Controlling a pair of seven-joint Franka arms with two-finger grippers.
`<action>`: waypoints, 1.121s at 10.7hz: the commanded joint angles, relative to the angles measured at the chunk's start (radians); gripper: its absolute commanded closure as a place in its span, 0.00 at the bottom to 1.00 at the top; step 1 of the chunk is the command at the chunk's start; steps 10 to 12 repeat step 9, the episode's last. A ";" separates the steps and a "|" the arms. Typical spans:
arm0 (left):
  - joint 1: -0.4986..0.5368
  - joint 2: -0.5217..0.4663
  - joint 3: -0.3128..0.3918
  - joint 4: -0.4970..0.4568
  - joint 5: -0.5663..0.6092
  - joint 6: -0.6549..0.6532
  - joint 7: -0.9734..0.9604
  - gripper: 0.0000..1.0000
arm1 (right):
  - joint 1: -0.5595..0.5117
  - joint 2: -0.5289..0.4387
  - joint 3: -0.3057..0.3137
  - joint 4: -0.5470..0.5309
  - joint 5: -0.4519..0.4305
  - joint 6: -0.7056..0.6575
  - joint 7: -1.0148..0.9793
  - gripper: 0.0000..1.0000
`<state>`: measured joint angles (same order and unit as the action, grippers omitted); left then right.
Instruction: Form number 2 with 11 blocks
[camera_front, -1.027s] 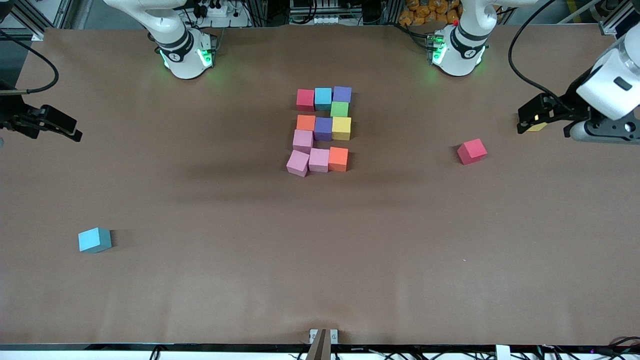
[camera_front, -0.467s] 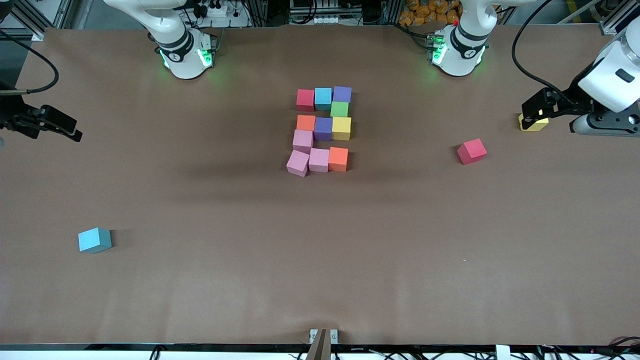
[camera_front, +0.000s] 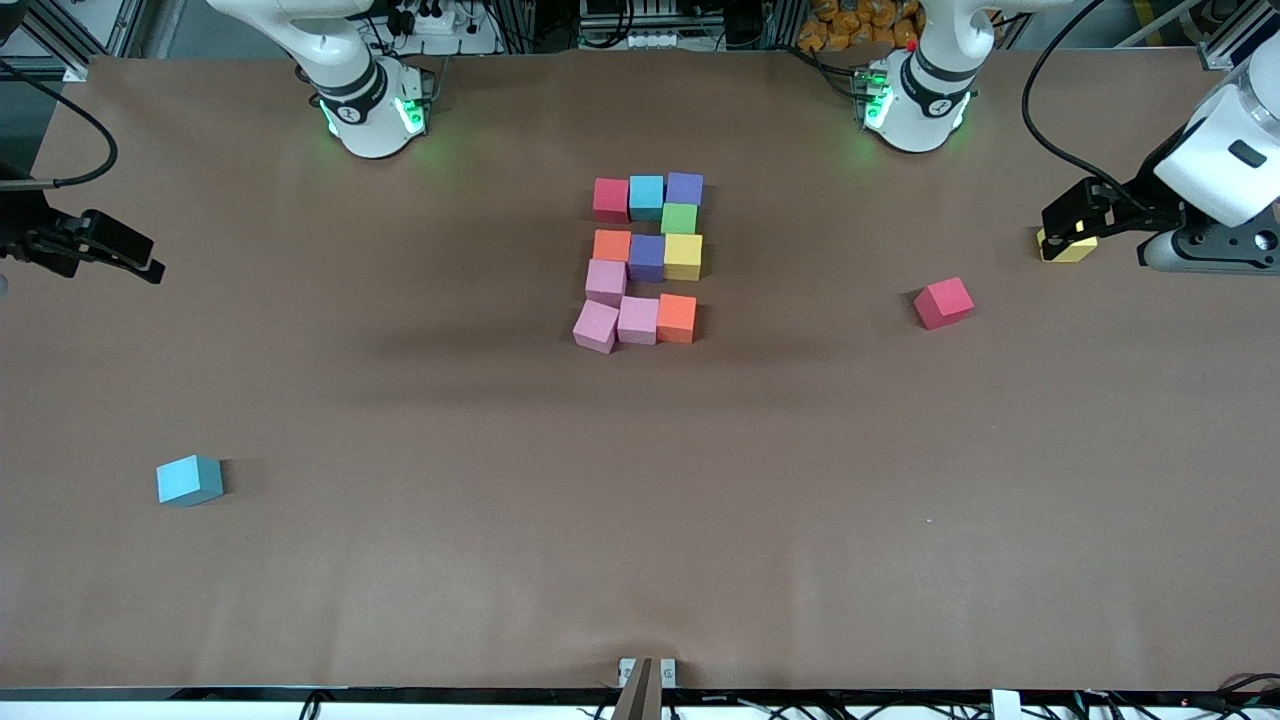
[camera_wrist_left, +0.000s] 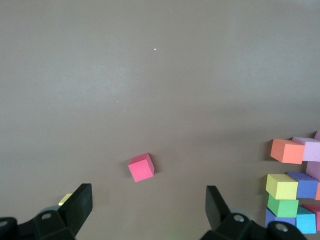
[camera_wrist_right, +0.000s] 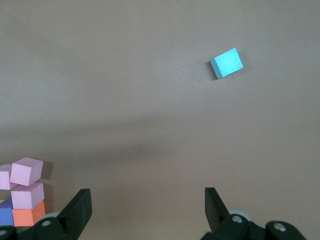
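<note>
The number 2 (camera_front: 646, 256) stands in the middle of the table, built of eleven foam blocks. Its top row is red (camera_front: 610, 198), light blue (camera_front: 646, 196) and purple (camera_front: 684, 188); below come green, then orange, purple and yellow, then pink, then two pink and orange (camera_front: 677, 318). The lowest pink cube (camera_front: 596, 326) sits slightly askew. My left gripper (camera_front: 1062, 228) is open and empty at the left arm's end of the table, high above it, partly hiding a spare yellow cube (camera_front: 1068, 247) in the front view. My right gripper (camera_front: 135, 260) is open and empty, waiting at the right arm's end.
A spare red cube (camera_front: 943, 302) lies between the digit and the left gripper, and also shows in the left wrist view (camera_wrist_left: 141, 167). A spare light blue cube (camera_front: 189, 480) lies nearer the front camera toward the right arm's end, seen in the right wrist view (camera_wrist_right: 227, 63).
My left gripper has shifted slightly away from the yellow cube, so more of that cube shows on the table. The right arm and the digit have not moved.
</note>
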<state>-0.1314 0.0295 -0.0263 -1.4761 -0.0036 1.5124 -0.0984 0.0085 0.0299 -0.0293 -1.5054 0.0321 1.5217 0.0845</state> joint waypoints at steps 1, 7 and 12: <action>0.010 0.001 -0.012 0.008 0.010 -0.001 -0.023 0.00 | -0.015 -0.007 0.017 -0.006 -0.018 0.003 0.017 0.00; 0.009 0.001 -0.014 0.008 0.002 0.002 -0.083 0.00 | -0.015 -0.007 0.017 -0.006 -0.018 0.002 0.017 0.00; 0.009 0.001 -0.012 0.008 0.002 0.002 -0.083 0.00 | -0.013 -0.007 0.017 -0.006 -0.018 0.000 0.017 0.00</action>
